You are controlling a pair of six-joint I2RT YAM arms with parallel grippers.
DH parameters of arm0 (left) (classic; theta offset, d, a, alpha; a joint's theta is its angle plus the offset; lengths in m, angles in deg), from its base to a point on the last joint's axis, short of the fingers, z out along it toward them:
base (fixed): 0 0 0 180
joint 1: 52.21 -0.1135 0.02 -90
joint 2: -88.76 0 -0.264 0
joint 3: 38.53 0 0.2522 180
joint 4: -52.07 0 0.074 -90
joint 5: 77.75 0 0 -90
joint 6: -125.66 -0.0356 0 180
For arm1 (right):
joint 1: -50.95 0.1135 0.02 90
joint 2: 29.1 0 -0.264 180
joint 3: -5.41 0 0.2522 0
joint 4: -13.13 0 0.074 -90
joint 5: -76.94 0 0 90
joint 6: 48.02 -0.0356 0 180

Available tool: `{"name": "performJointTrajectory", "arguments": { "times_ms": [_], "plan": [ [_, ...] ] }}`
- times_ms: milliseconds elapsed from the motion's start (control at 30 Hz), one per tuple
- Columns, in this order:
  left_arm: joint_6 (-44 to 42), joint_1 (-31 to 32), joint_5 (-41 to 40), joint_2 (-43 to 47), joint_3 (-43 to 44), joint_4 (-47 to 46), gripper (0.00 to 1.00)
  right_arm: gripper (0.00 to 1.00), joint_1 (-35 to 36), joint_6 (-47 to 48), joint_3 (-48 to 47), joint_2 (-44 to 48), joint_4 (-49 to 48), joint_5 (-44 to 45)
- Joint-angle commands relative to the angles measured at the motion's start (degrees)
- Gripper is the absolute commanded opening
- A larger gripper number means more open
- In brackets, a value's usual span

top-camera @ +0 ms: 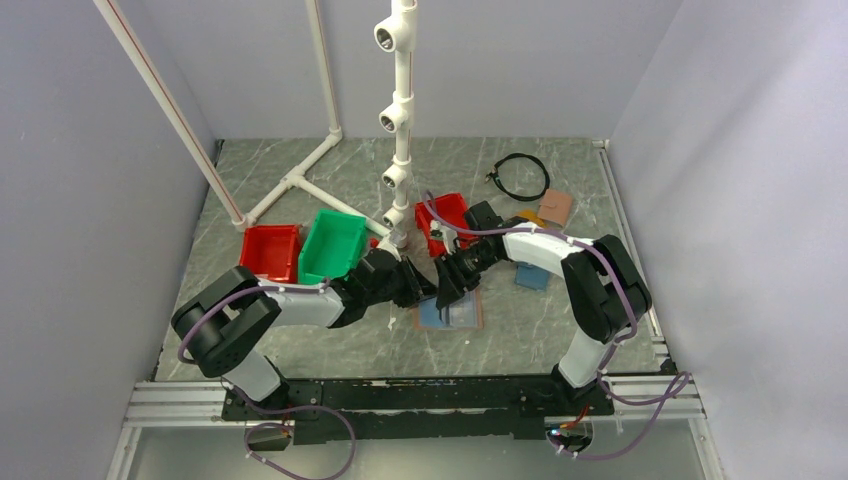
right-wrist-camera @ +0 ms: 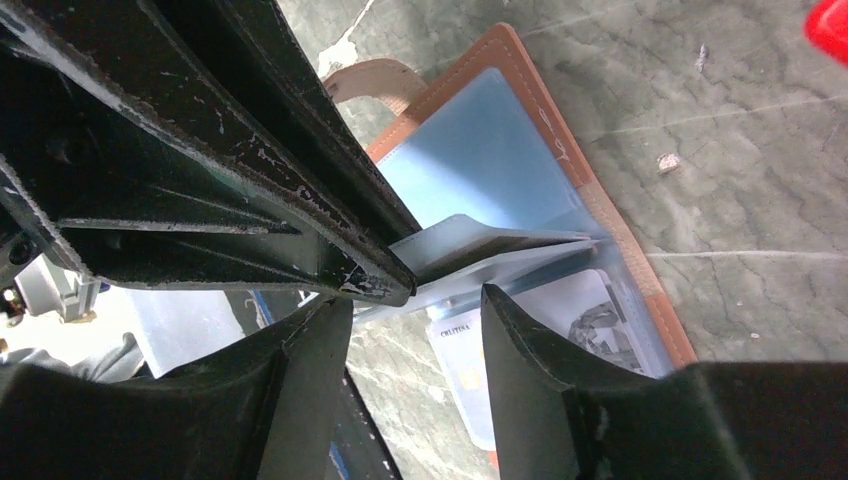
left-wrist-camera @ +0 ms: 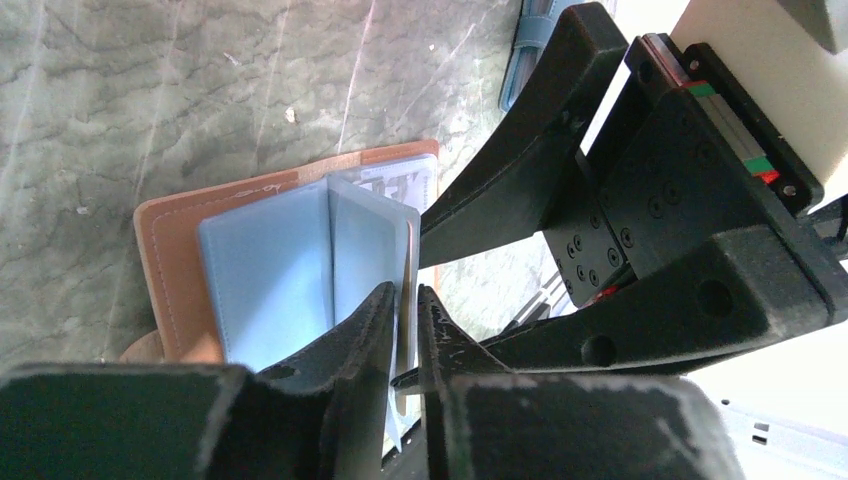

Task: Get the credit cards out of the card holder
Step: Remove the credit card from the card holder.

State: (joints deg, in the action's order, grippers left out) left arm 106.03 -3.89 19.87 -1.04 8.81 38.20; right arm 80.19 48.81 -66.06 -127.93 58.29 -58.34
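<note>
Your left tool (left-wrist-camera: 405, 318) pinches the raised blue leaf's edge of the card holder (top-camera: 455, 318), which lies open on the tabletop (top-camera: 330, 345). Your right tool (right-wrist-camera: 415, 335) stands open, straddling that edge, with the two tools crowded almost together.

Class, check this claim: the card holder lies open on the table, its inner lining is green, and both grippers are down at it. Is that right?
Not quite. The inner lining is light blue, not green; the left wrist view shows it. The rest holds: the card holder lies open on the table, with the left gripper and right gripper at it.
</note>
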Motion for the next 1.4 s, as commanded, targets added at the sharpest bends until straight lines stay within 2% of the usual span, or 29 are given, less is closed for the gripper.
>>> {"name": "performJointTrajectory", "arguments": {
  "times_ms": [0, 400, 833, 1367],
  "plan": [
    [0.5, -0.08, -0.23, 0.35, -0.35, -2.81, 0.22, 0.5, -0.55, 0.95, -0.08, 1.45, -0.03, 1.9],
    [0.41, -1.01, 1.21, 0.6, -2.44, -6.57, 0.44, 0.39, -2.25, 1.9, -0.16, 1.36, 1.07, 4.4],
    [2.21, -2.52, 5.68, -6.9, -4.22, -19.59, 0.44, 0.33, -4.17, 1.43, -0.03, 2.64, 0.95, 6.75],
    [2.29, -3.83, 7.36, -12.31, -2.24, -23.57, 0.43, 0.24, -6.92, 0.91, -0.12, 3.64, 1.04, 7.78]
  ]
}}
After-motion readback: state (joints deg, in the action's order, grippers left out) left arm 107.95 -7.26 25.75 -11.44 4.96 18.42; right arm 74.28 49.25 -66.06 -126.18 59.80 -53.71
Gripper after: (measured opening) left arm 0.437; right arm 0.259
